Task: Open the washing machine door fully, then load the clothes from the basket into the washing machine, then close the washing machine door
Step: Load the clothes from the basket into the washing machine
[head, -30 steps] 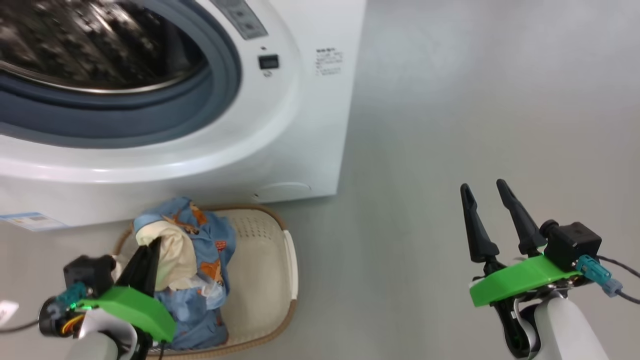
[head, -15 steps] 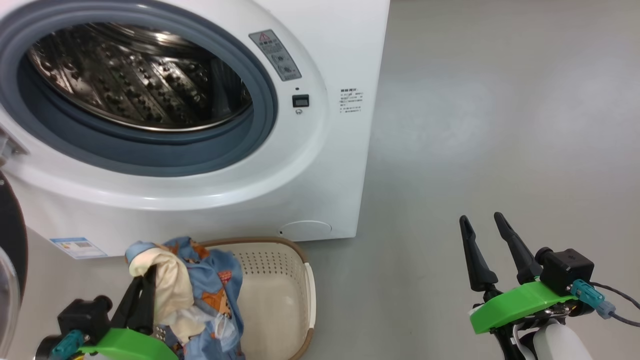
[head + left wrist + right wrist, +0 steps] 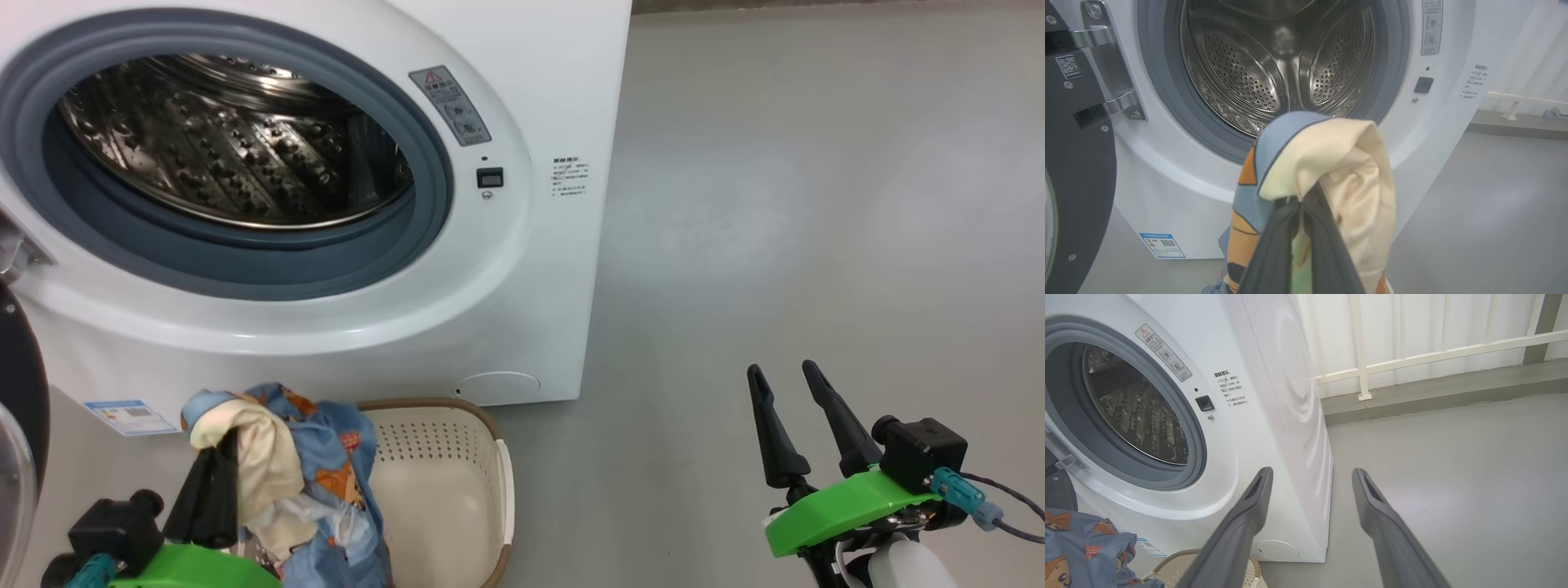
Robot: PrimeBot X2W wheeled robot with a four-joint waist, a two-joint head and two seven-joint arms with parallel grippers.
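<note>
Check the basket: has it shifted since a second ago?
No. The basket sits just below-left of the round cap on the washing machine, as before; the whole head view shifted, so the camera moved.

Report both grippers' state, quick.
Left gripper: shut on the clothes.
Right gripper: open, holding nothing.

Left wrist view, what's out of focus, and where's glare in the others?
Left wrist view: the shut left gripper and the blue-and-cream fabric clothes it pinches look soft, close to the lens; a hazy bright spot sits in the perforated steel drum. Head view: sharp, highlights speckling the drum. Right wrist view: pale sheen on the big white washing machine's side.
</note>
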